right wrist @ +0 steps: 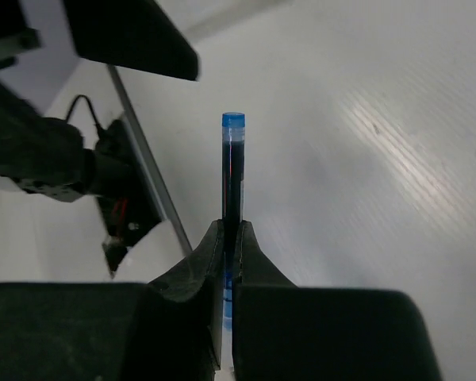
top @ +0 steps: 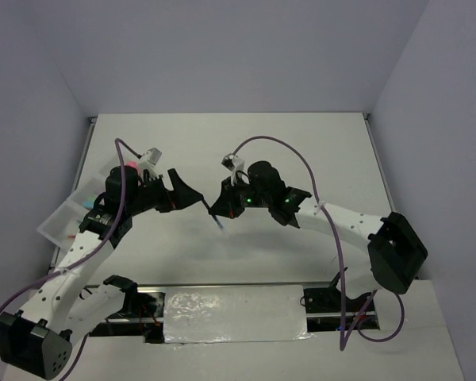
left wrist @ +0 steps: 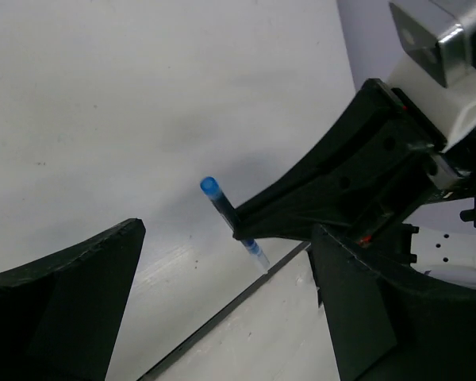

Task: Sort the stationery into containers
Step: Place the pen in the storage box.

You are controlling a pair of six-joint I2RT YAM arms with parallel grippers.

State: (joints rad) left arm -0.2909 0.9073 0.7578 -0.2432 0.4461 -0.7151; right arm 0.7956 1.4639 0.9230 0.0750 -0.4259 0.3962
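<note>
The left arm (top: 67,266) and right arm (top: 349,224) have white links dotted with small holes, and bulky black joints. A purple cable (top: 301,159) loops along each to a small white-and-silver camera (top: 151,156) at the wrist. The fingers (left wrist: 63,302) are matte black wedges, and green lights (top: 286,202) glow on the right arm.

You are viewing the pen (right wrist: 233,171) sitting in the right gripper (right wrist: 231,232), left gripper (top: 187,193) just left of it, tray (top: 63,220) lying far left.
</note>
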